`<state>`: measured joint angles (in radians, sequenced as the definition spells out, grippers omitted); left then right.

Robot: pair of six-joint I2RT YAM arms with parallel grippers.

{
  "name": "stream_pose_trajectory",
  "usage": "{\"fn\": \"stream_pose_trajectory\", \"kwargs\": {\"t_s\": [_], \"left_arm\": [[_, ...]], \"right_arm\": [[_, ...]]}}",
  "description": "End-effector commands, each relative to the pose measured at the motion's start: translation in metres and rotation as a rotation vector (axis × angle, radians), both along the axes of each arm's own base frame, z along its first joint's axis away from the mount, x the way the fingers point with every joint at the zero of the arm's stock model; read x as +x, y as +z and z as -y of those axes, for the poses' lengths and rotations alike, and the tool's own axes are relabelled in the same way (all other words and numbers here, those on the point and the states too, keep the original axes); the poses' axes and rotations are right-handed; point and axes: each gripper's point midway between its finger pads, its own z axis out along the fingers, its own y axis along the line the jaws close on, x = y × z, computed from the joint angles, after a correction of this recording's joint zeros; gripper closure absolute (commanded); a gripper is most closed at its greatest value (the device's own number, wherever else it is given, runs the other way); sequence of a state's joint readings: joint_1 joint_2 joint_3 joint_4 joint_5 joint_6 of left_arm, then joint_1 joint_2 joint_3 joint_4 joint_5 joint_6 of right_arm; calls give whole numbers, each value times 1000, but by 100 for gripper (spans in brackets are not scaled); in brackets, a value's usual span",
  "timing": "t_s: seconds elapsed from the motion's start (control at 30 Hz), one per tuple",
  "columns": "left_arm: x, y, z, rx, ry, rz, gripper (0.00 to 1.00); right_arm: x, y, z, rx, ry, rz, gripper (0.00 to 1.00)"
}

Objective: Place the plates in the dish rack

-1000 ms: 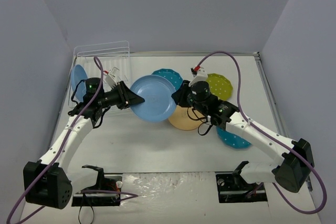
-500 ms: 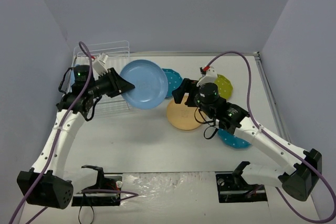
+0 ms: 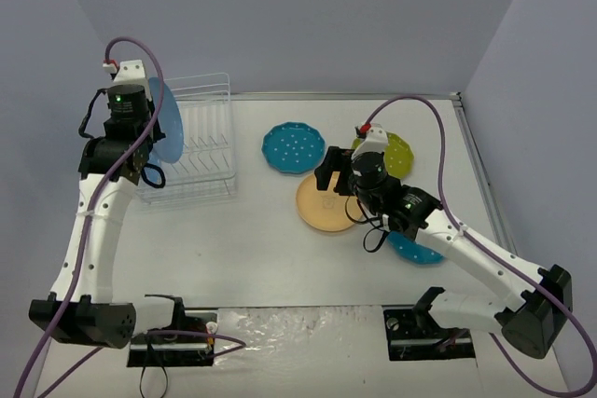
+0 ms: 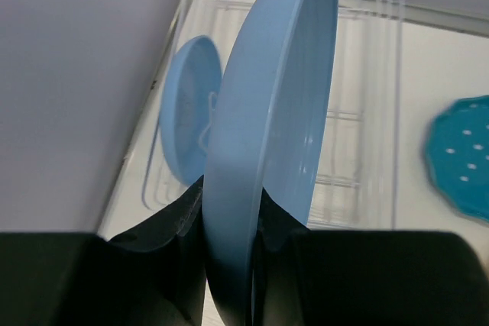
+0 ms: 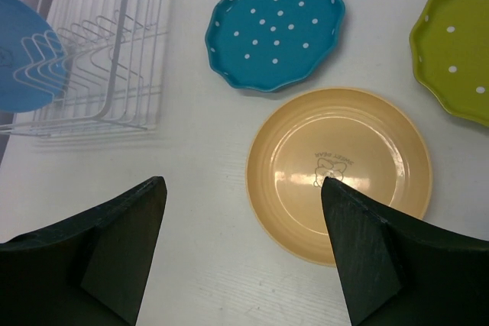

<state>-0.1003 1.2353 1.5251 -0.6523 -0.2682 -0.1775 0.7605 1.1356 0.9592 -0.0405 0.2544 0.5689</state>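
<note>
The left gripper [image 4: 229, 223] clenched a light blue plate [image 4: 275, 112] over the dish rack [image 3: 201, 151]; the right gripper [image 5: 241, 185] hung released. Missing a slot, it could strike the racked plate [image 4: 187, 112].

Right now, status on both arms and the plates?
Left fingers shut on light blue plate, held on edge at dish rack. Right fingers open above orange-yellow plate. Second light blue plate already racked; nothing blocking.

left end effector [image 4: 231, 202], raised high, pinches a light blue plate [image 4: 275, 97]; right end effector [image 5: 243, 183] hangs well above the table, spread wide.
</note>
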Motion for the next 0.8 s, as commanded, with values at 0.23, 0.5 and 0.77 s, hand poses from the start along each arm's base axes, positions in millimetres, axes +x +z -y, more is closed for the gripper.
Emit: {"fn": "stream_pose_trajectory", "kwargs": {"t_s": [0.23, 0.5, 0.77], "left_arm": [[31, -9, -66, 242, 290, 49, 100], [52, -13, -75, 316, 326, 62, 100], [66, -36, -76, 339, 331, 24, 100]], "right_arm": [[14, 8, -8, 2, -8, 43, 22], [11, 4, -6, 8, -4, 48, 22], [9, 3, -3, 16, -6, 48, 22]]}}
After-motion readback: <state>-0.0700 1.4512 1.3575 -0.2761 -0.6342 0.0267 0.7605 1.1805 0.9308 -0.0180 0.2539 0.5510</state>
